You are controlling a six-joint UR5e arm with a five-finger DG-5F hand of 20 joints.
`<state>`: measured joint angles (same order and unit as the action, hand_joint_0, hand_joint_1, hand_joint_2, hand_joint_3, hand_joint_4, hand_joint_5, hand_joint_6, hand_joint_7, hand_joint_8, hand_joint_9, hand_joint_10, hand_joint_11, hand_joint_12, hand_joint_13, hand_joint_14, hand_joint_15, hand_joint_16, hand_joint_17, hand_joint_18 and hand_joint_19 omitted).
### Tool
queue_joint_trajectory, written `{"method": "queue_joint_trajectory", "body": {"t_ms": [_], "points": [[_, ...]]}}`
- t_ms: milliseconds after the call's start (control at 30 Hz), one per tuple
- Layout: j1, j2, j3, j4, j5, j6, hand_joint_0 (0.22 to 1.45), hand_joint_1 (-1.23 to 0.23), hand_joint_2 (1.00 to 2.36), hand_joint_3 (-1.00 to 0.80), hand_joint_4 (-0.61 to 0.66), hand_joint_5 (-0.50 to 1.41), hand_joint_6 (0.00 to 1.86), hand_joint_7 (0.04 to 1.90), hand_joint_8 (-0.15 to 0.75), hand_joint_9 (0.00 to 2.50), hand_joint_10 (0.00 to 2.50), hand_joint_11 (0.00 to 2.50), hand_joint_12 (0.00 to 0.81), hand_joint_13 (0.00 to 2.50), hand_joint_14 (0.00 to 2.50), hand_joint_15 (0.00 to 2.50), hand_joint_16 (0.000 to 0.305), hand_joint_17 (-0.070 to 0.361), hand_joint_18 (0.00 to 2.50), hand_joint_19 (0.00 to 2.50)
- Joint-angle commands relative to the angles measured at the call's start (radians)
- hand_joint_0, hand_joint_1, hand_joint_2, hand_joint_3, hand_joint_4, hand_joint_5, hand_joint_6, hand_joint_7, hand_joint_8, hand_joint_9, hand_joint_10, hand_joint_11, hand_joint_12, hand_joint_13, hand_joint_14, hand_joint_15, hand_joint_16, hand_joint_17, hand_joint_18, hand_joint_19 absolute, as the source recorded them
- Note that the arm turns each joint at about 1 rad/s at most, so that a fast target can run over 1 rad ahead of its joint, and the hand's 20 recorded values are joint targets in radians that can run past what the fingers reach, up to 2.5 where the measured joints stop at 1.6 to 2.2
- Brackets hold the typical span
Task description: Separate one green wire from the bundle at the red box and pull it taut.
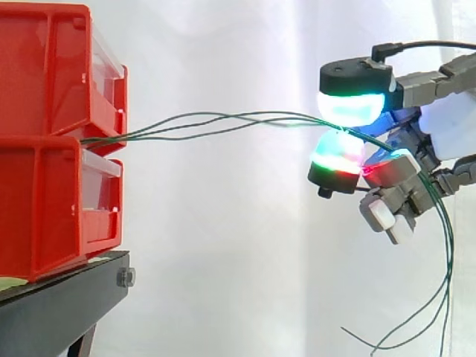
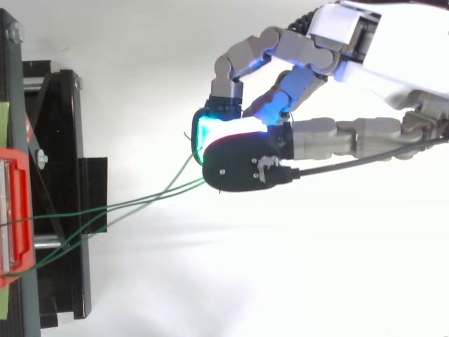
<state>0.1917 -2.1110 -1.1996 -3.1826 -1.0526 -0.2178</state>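
Note:
Thin green wires (image 1: 216, 120) run from between the two stacked red boxes (image 1: 52, 141) rightward to my hand (image 1: 428, 160). They converge at the pinch between an upper glowing pad (image 1: 351, 104) and a lower pad (image 1: 338, 158). Past the pinch the wires (image 1: 445, 253) droop down behind the hand in loose loops. From above, the wires (image 2: 133, 205) fan out from the red box (image 2: 15, 210) and meet under the hand (image 2: 295, 140). Several wires are held. The stretch to the box arches slightly.
The red boxes rest on a black stand (image 1: 67, 305), seen from above as a black frame (image 2: 63, 210). A white curtain (image 1: 223, 260) hangs behind. Open space lies between the stand and the hand.

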Motion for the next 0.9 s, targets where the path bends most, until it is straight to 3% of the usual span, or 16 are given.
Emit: {"method": "queue_joint_trajectory", "body": {"t_ms": [0,100,167,267,333,700,867], "points": [[0.000,-0.001,-0.002,0.003,0.000,0.000,0.60,-0.66,1.02,-0.19,0.16,-0.18,0.89,1.05,0.272,1.17,0.02,1.28,0.395,0.92,0.03,0.81,0.055,0.123,0.71,0.80],[0.000,-0.001,0.000,0.003,-0.001,0.000,0.60,-0.70,1.02,-0.25,0.17,-0.18,0.90,1.02,0.273,1.16,0.02,1.29,0.392,0.91,0.03,0.81,0.055,0.124,0.71,0.79],[-0.002,-0.001,0.000,0.003,-0.001,0.000,0.55,-0.60,1.01,-0.40,0.17,-0.18,0.90,1.00,0.282,1.18,0.02,1.29,0.402,0.92,0.03,0.81,0.056,0.127,0.72,0.80],[-0.005,0.000,0.000,0.003,-0.001,-0.002,0.55,-0.41,1.01,-0.44,0.16,-0.17,0.89,1.03,0.279,1.21,0.02,1.29,0.406,0.94,0.03,0.81,0.056,0.127,0.74,0.80],[-0.008,-0.001,-0.002,0.003,-0.001,0.001,0.56,-0.37,1.01,-0.41,0.15,-0.16,0.88,1.06,0.274,1.22,0.02,1.30,0.404,0.95,0.03,0.82,0.056,0.125,0.74,0.81],[-0.009,-0.001,-0.003,0.003,0.000,0.000,0.61,-0.66,1.02,-0.15,0.14,-0.17,0.89,1.10,0.293,1.22,0.02,1.31,0.410,0.96,0.03,0.81,0.058,0.129,0.77,0.78],[-0.009,-0.001,-0.025,0.021,0.000,0.000,0.62,-0.76,1.02,-0.14,0.12,-0.18,0.92,1.02,0.285,1.17,0.02,1.33,0.402,0.92,0.03,0.82,0.057,0.129,0.74,0.78]]}}
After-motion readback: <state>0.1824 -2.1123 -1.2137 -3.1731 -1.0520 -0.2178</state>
